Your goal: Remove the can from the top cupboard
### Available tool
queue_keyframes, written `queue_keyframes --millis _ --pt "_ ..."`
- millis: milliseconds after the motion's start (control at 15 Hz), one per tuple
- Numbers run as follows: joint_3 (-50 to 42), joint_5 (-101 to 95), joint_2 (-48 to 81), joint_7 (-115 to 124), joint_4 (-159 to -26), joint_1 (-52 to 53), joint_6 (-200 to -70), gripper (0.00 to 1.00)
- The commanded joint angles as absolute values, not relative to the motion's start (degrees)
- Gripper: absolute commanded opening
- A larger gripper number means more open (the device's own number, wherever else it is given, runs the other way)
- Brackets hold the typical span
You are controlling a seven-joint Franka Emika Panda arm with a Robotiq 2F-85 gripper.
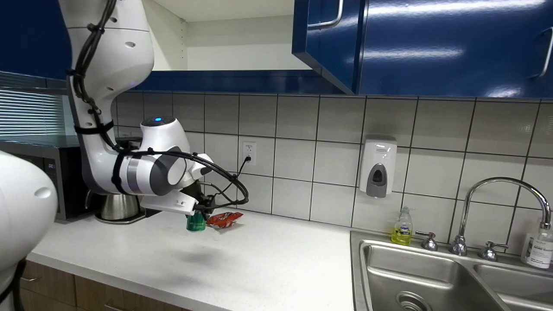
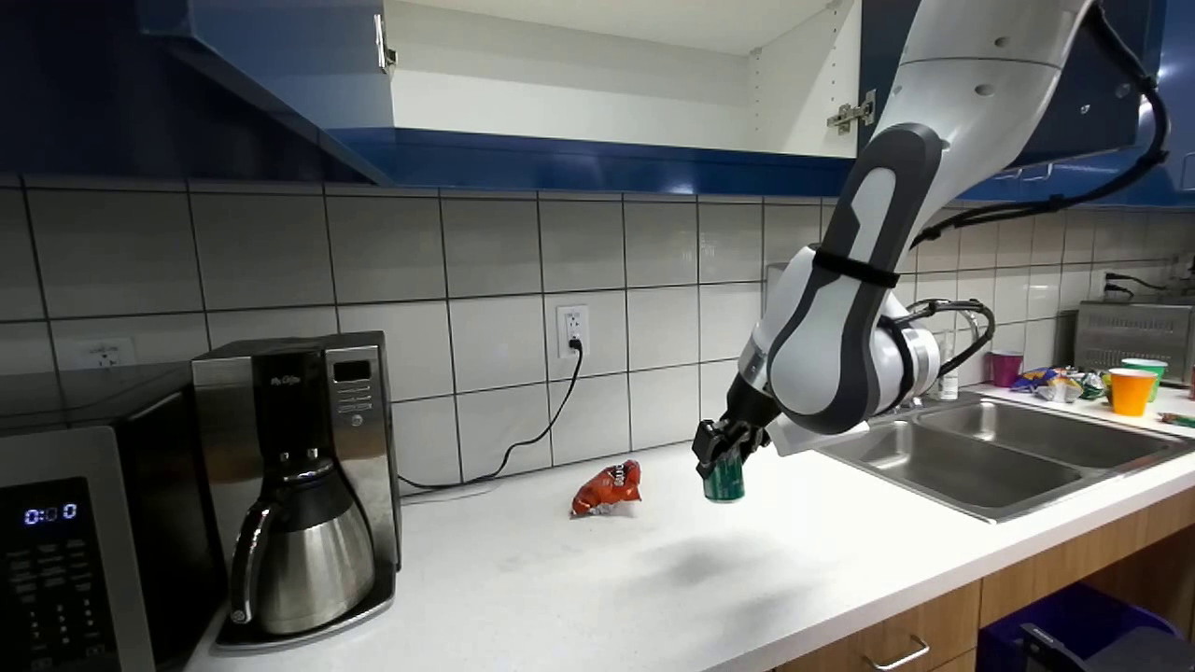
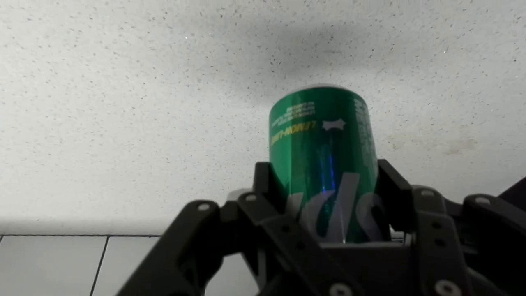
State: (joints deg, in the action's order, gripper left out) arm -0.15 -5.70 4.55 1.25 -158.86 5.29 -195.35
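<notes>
The green can [image 3: 320, 135] is between the fingers of my gripper [image 3: 324, 172] in the wrist view, and both fingers press on its sides. In both exterior views the can [image 1: 196, 222] [image 2: 724, 478] hangs from the gripper [image 1: 203, 208] [image 2: 724, 443], above the white counter [image 1: 276, 259] [image 2: 523, 579]. Its shadow lies apart from it on the counter. The can's upper part is hidden by the gripper. The top cupboard [image 1: 242, 82] [image 2: 607, 163] stands open above the counter, with blue doors and a pale interior, well above the gripper.
A red packet [image 1: 224, 219] [image 2: 609, 487] lies on the counter near the wall. A coffee maker [image 2: 369, 420] and a microwave [image 2: 56, 523] stand at one end. A steel sink [image 1: 358, 268] [image 2: 934, 448] is at the other. An open cupboard door [image 1: 330, 47] [image 2: 280, 65] juts out above.
</notes>
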Motion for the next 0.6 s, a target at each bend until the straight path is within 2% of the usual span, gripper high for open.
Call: queue_keyframes --millis 0,533 --pt "1.1 -4.8 5.4 0.8 -158.9 4.0 -197.5 0.38" --pt "1.1 -4.5 9.7 1.8 -153.7 3.0 -197.7 0.38"
